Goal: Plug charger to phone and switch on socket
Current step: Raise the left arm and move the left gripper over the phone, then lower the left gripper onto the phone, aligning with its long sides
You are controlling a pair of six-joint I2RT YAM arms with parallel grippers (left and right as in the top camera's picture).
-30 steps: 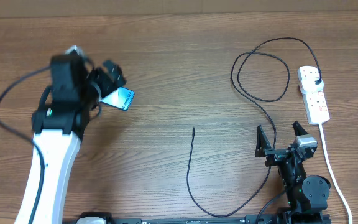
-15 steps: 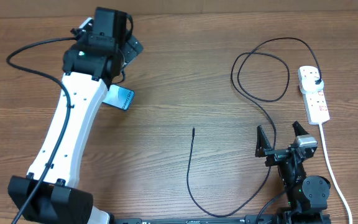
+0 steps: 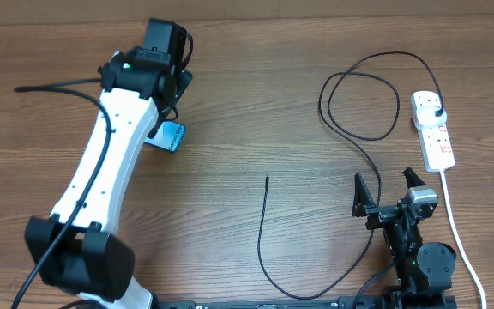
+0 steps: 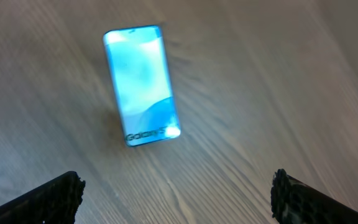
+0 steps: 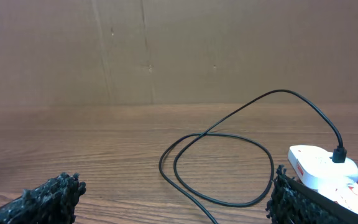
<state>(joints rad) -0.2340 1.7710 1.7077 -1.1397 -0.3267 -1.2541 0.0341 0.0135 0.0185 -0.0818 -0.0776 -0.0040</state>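
Left gripper [image 4: 176, 180]: jaws spread wide, holding nothing; it hangs over the phone [image 4: 140, 84], which in the left wrist view sits toward 11 o'clock ahead of the fingers, likely lined up for a grasp or to steady it
Phone, place: flat on the desk [image 3: 256, 103], screen up, at about 10 o'clock from the desk's middle in the overhead view, partly hidden under the left arm; no cable touches it
Phone, look: slim rectangle, black edges, bright blue-cyan lit screen with a line of lettering at its near end; slightly blurred, long axis a little tilted
Charger [image 3: 263, 215]: thin black cable; the free tip lies near the desk's middle, well apart from the phone, and the line runs toward 6 o'clock, swings up past the right arm and loops at 2 o'clock
Charger plug: seated in the far outlet of the socket [image 3: 436, 137], so by my reading only the tip end remains to be joined
Socket: white strip at 3 o'clock, red switches, white cord trailing toward 5 o'clock; whether it is switched on cannot be told
Right gripper [image 3: 390, 184]: wide open and empty at 5 o'clock, the cable passing just beside it; it faces the loop and the socket, handy for both
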